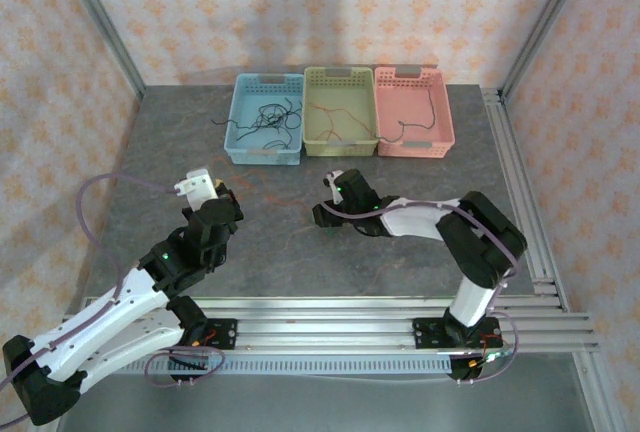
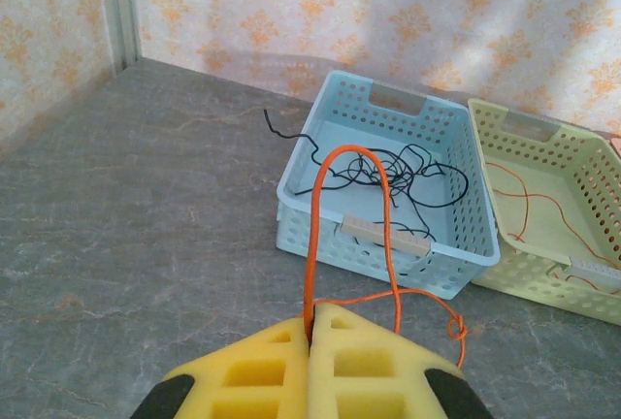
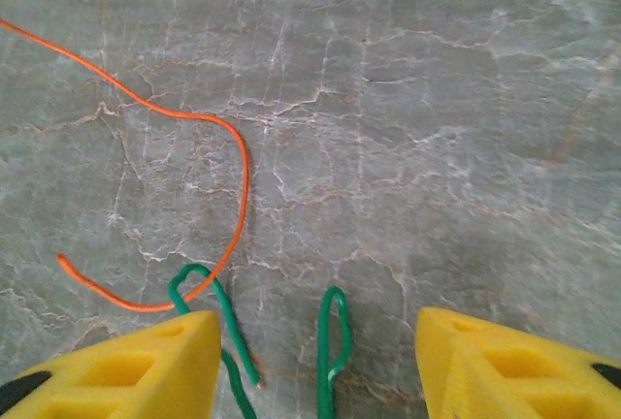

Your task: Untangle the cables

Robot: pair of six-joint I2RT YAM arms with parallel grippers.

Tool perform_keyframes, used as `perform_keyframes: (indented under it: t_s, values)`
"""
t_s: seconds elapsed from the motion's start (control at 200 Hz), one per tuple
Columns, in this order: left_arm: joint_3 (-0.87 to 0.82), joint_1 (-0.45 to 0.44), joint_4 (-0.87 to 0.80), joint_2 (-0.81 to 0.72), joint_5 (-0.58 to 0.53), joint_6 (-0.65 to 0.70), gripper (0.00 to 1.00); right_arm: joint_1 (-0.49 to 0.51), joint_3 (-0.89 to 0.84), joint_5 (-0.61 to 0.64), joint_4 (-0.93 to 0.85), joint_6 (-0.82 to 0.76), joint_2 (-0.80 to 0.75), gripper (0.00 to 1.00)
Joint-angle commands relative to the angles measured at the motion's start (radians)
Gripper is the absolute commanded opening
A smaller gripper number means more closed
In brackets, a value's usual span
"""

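Left wrist view has the orange cable rising out of the seam of the left gripper, whose yellow pads are pressed together on it. The cable arches toward 12 o'clock, drops back at 1 o'clock and ends in a small kink at 3 o'clock of the pads. Beyond the loop, at 12 o'clock, a tangle of black cables lies in the blue basket, with one black end trailing over its rim at 10 o'clock. A thin orange-red strand lies in the green basket just beside it at 2 o'clock. On the right wrist camera the green cable lies on the stone-patterned surface as two narrow bends. One sits between the spread pads of the right gripper and the other against the pad at 7 o'clock; neither pad grips it. An orange length crosses that second bend, and I cannot tell whether it is hooked through. From above, the pink basket closes the row at 1 o'clock with a black cable inside.
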Motion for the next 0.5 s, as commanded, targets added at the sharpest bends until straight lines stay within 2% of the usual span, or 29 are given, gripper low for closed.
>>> perform_keyframes:
  t_s: [0.0, 0.185, 0.285, 0.415, 0.495]
  values:
    - [0.008, 0.005, -0.013, 0.002, -0.014, 0.003, 0.00, 0.016, 0.063, 0.002, -0.136, -0.054, 0.050, 0.47]
    - [0.007, 0.004, -0.015, 0.004, -0.013, 0.003, 0.00, 0.016, 0.049, 0.052, -0.132, -0.062, 0.025, 0.27]
    - [0.007, 0.004, -0.014, 0.008, -0.011, 0.003, 0.00, 0.016, 0.013, 0.113, -0.095, -0.060, -0.024, 0.12]
    - [0.005, 0.004, -0.010, 0.011, -0.011, 0.003, 0.00, 0.015, -0.021, 0.186, -0.062, -0.057, -0.072, 0.01]
    - [0.004, 0.005, -0.009, 0.011, -0.011, 0.003, 0.00, 0.008, -0.041, 0.247, -0.049, -0.048, -0.100, 0.00]
